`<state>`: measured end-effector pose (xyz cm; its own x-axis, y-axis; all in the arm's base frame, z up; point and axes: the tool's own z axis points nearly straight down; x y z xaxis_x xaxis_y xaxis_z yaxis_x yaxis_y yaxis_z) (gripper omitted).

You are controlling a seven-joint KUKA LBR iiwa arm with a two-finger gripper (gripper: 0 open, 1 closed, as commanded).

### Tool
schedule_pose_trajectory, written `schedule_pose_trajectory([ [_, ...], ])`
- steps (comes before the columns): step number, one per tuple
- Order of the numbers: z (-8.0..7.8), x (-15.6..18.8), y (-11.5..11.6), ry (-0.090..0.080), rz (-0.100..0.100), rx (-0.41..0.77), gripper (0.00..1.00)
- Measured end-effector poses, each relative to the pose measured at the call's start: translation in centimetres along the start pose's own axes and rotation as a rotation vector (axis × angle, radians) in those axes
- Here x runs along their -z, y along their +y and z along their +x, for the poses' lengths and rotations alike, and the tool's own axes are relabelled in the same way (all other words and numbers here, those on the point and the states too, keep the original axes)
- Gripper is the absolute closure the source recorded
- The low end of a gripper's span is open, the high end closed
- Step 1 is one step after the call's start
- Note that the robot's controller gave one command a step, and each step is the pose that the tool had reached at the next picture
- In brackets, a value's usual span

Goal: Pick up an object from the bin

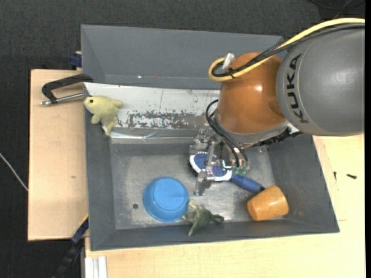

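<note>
My gripper [203, 178] hangs low in the middle of the bin, under the orange wrist cover. It is directly on a blue and white thing [215, 168] whose blue handle [248, 183] sticks out to the lower right. Whether that thing is gripped cannot be made out. A round blue bowl [166, 199] lies upside down just left of and below the gripper. A small green toy dinosaur [202, 218] lies at the front wall, below the gripper.
An orange cup [268, 203] lies on its side at the front right, beside the blue handle. A yellow plush animal [103, 110] rests high against the back left wall. The arm and its cover hide the bin's back right part.
</note>
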<state>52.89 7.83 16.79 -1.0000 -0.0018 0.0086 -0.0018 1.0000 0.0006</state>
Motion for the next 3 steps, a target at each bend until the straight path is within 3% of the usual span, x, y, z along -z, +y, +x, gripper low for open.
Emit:
schedule_pose_trajectory([
  [1,-3.6,-9.6,-9.0,-0.025,0.002,0.011,0.00],
  [3,-2.3,-9.4,-7.2,-0.019,-0.006,-0.388,0.00],
])
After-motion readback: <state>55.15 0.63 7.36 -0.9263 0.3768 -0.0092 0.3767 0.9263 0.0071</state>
